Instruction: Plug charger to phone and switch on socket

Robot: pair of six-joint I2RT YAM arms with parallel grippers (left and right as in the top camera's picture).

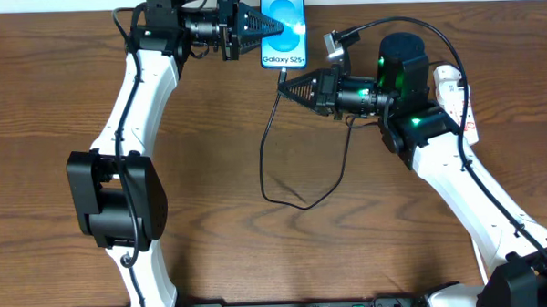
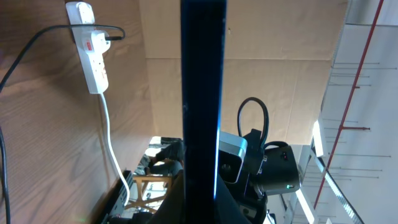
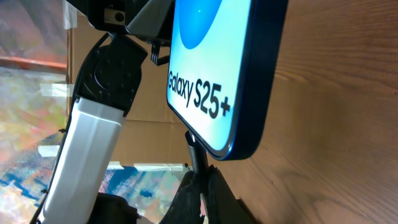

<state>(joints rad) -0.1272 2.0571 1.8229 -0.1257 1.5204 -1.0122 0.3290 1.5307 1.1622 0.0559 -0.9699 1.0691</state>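
The phone (image 1: 283, 26), dark-blue-framed with a light-blue "Galaxy S25+" screen, is held on edge at the far middle of the table. My left gripper (image 1: 271, 28) is shut on it; in the left wrist view it is a dark vertical slab (image 2: 202, 93). My right gripper (image 1: 287, 85) is shut on the charger's black connector tip (image 3: 196, 155), which touches the phone's (image 3: 211, 68) bottom edge. The charger cable (image 1: 265, 163) loops down across the table. The socket (image 1: 454, 97) is a white power strip behind the right arm; it also shows in the left wrist view (image 2: 90, 50).
The power strip's thick white cord (image 2: 112, 143) runs toward the table edge. A black plug (image 2: 115, 36) sits in the strip. The left arm's base stands at the left, the right arm (image 1: 466, 183) at the right.
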